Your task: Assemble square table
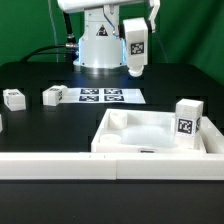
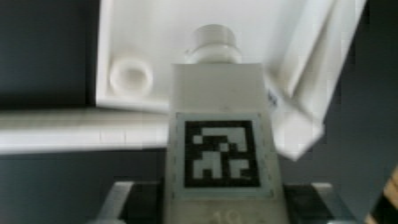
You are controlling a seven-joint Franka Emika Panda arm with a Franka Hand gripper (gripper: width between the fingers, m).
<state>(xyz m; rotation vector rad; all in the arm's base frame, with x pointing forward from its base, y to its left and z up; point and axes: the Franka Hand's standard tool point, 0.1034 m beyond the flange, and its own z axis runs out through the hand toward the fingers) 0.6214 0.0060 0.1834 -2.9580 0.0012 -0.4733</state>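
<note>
Square table top [image 1: 104, 135] lies on the black work surface [image 1: 40, 125] toward the exterior view's right, just behind the long white rail [image 1: 50, 167], with an upright leg [image 1: 187, 122] at its right corner. The gripper [image 1: 136, 33] hangs high near the robot base, clenched on a tagged leg [image 1: 136, 55] whose peg end points down. In the wrist view a round corner socket [image 2: 130, 75] of the top shows past that peg.

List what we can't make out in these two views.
- Exterior view: arm cut by the top edge.
- Exterior view: white bit cut by the left edge, unidentifiable.
- Wrist view: blurred; leg covers much of the top; only one socket shows.
</note>
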